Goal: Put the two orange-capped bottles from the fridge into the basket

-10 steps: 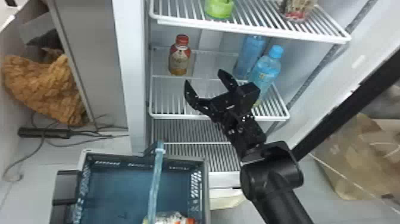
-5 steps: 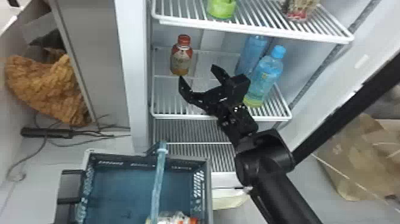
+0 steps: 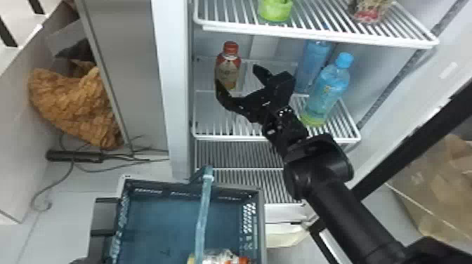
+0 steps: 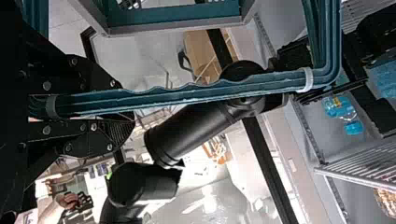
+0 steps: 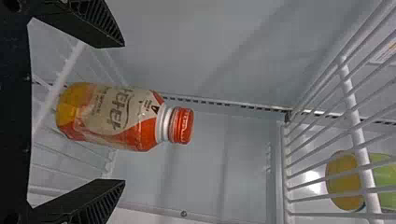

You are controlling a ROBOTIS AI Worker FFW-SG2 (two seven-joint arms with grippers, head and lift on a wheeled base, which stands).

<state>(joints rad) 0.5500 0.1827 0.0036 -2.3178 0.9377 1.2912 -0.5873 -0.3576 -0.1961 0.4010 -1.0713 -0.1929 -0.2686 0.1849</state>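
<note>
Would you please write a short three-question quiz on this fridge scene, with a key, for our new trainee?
1. True or false: the orange-capped bottle in the fridge stands upright on a shelf.
2. How do the fingers of the right gripper stand?
a) shut on the bottle's cap
b) open, with nothing gripped
c) shut, with nothing gripped
3. Fill in the missing word: the left gripper is closed on the ____ of the blue basket.

Key: 1. true; 2. b; 3. handle
</note>
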